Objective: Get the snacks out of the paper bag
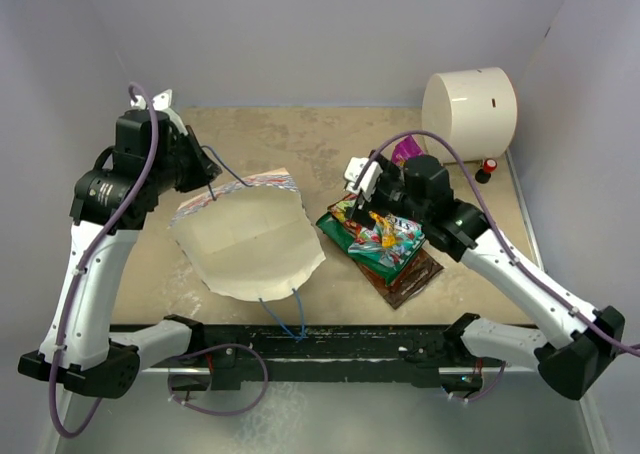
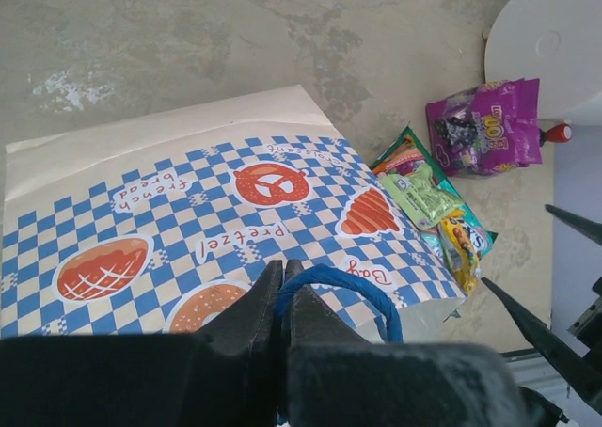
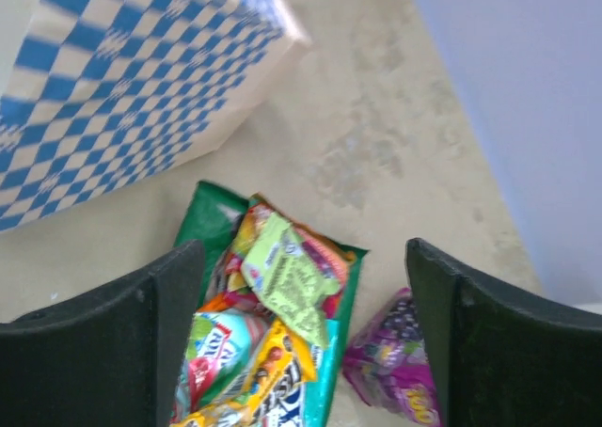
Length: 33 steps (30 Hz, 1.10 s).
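The paper bag [image 1: 250, 239] lies tipped on the table, its blue-checkered side [image 2: 188, 201] facing the left wrist camera. My left gripper [image 1: 205, 179] [image 2: 282, 275] is shut on one blue cord handle [image 2: 367, 291]. To the right of the bag lie the snacks [image 1: 385, 244] in a pile: a green packet, a dark brown one, and small yellow and light-green packs [image 3: 292, 281]. A magenta pouch [image 1: 405, 151] [image 3: 395, 371] lies apart, behind the pile. My right gripper [image 1: 368, 214] [image 3: 303, 258] hangs open just above the pile with nothing between its fingers.
A large cream cylinder [image 1: 468, 109] lies at the back right with a small red object [image 1: 490, 165] beside it. The bag's second blue handle [image 1: 285, 314] trails toward the table's near edge. Grey walls close in the left, back and right sides.
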### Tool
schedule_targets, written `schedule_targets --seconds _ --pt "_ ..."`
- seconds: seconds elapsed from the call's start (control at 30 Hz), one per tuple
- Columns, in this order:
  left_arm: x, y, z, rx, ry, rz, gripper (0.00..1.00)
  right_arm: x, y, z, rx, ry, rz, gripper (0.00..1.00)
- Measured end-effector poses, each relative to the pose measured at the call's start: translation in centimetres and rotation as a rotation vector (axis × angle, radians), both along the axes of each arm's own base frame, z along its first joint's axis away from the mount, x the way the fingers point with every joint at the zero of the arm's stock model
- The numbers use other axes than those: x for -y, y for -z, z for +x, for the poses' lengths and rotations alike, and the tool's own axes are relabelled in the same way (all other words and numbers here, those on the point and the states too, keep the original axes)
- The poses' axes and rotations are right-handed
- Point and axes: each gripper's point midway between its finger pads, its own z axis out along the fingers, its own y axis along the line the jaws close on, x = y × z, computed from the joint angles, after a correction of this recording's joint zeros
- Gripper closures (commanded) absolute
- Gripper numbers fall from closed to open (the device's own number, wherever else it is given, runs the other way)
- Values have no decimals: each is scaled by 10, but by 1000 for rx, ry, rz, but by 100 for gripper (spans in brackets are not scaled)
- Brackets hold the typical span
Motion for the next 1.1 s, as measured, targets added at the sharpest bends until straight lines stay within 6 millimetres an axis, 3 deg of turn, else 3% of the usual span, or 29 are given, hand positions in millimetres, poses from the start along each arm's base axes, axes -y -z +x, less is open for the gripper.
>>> schedule_targets --seconds 0.17,0.33,0.47,0.6,0.73,0.87,1.1 --pt "12 -19 4 7 3 -86 100 18 -49 15 113 165 108 0" --pt "25 -45 7 3 -32 -226 100 42 -85 31 141 388 238 0" --pt "25 -51 10 -2 -71 -281 100 54 -120 40 125 522 353 0" --pt "20 -53 27 0 -94 -331 100 55 -146 45 76 601 464 0" --pt "8 -47 57 2 -98 -419 100 53 -144 46 -5 649 502 0" --pt "2 -44 84 9 -61 -480 100 49 -121 47 -87 671 467 0" --pt "-13 -51 106 55 -40 -519 100 41 -103 45 -154 656 436 0"
